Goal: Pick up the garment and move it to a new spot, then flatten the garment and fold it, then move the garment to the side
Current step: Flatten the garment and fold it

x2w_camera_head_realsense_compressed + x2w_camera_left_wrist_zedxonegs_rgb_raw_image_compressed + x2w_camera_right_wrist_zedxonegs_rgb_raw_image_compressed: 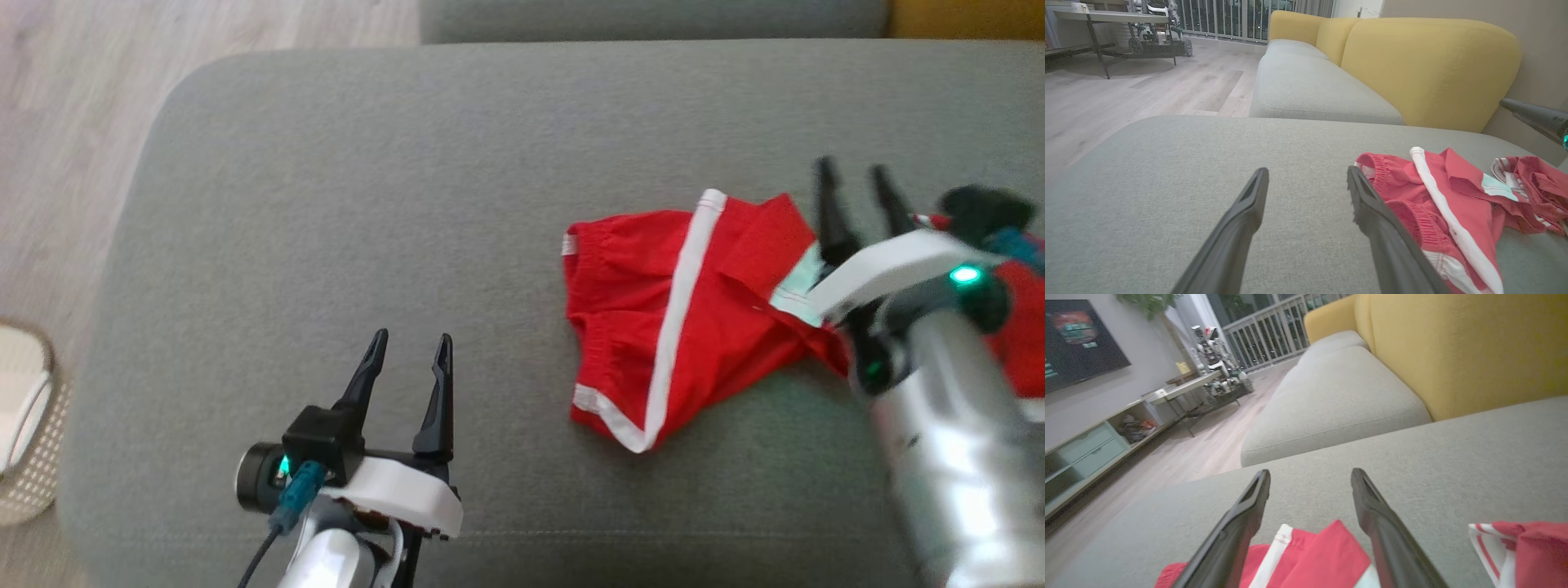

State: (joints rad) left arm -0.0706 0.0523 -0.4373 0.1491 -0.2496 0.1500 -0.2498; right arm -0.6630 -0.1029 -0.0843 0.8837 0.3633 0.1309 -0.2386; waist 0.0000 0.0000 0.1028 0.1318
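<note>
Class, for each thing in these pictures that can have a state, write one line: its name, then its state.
red garment, rumpled, one flap turned over, lying free on the grey cushion
second red garment, bunched up, to the right of the first
left tool, open, empty, over bare cushion
right tool, open, holding nothing, over the red garment's right end

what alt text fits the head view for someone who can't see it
A red garment with white trim lies crumpled on a grey cushion, right of centre. The open right claw hovers over its right edge; the open left claw sits at lower left, above cushion.
</note>
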